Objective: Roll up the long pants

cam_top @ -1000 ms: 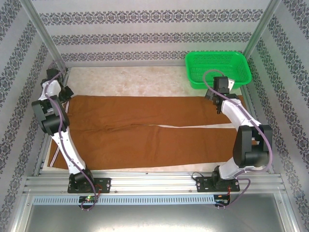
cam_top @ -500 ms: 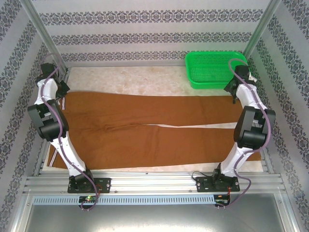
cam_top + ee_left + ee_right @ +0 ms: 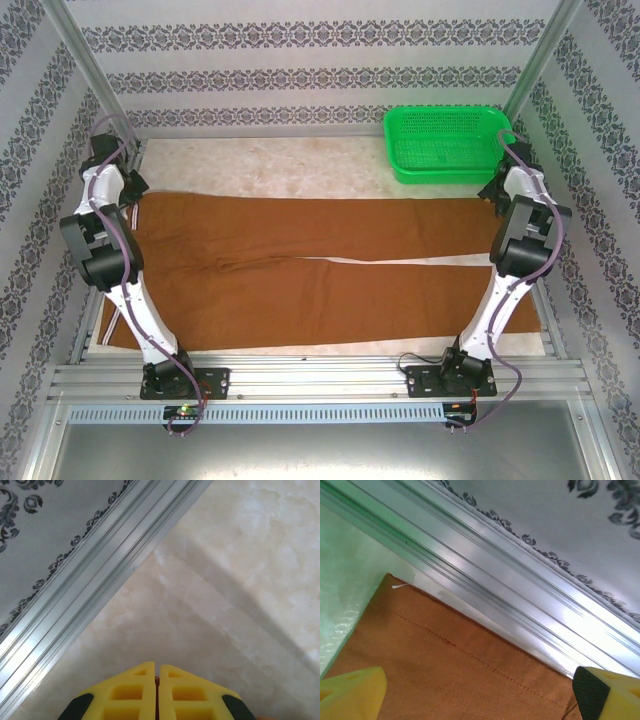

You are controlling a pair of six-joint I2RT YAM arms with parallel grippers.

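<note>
The long pants [image 3: 300, 265] lie across the table, rust-brown, with the waist at the left and both legs running to the right. My left gripper [image 3: 133, 187] is at the far corner of the waist. In the left wrist view its yellow fingers [image 3: 135, 690] are pressed together, with a thin brown sliver in the seam, over bare pale tabletop. My right gripper [image 3: 493, 192] hangs over the cuff of the far leg. In the right wrist view it [image 3: 480, 695] stands wide open above the stitched hem of the pants [image 3: 450, 675], with nothing between its fingers.
A green basket [image 3: 452, 143] stands at the back right, just behind the right gripper. Aluminium frame rails [image 3: 520, 595] run close along both side edges of the table [image 3: 290, 170]. Patterned walls enclose the cell.
The right arm swung from over the far leg out to the table's right edge, by the cuff. The left arm shifted slightly near the waist corner. The far waist corner of the pants has been lifted slightly.
</note>
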